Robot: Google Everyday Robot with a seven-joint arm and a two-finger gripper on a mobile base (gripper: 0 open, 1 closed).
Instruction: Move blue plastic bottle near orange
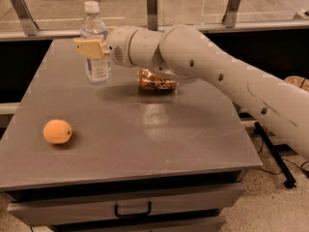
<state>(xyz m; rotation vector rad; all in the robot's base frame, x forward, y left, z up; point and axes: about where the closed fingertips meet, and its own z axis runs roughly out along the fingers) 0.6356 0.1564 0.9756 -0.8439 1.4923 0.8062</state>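
Note:
The blue plastic bottle (pixel 96 52), clear with a white cap and a white-and-blue label, is upright at the far left of the grey table (pixel 159 139). My gripper (pixel 92 48) is shut on the bottle's upper body, and a tan finger (pixel 90 48) lies across its front. I cannot tell whether the bottle's base touches the table. The orange (pixel 57 131) lies near the front left of the table, well in front of the bottle and apart from it.
A brown shiny snack packet (pixel 157 81) lies just right of the bottle, under my white arm (pixel 212 71). A glass rail with metal posts (pixel 152 6) runs behind the table. A drawer with a handle (pixel 133 209) is below the front edge.

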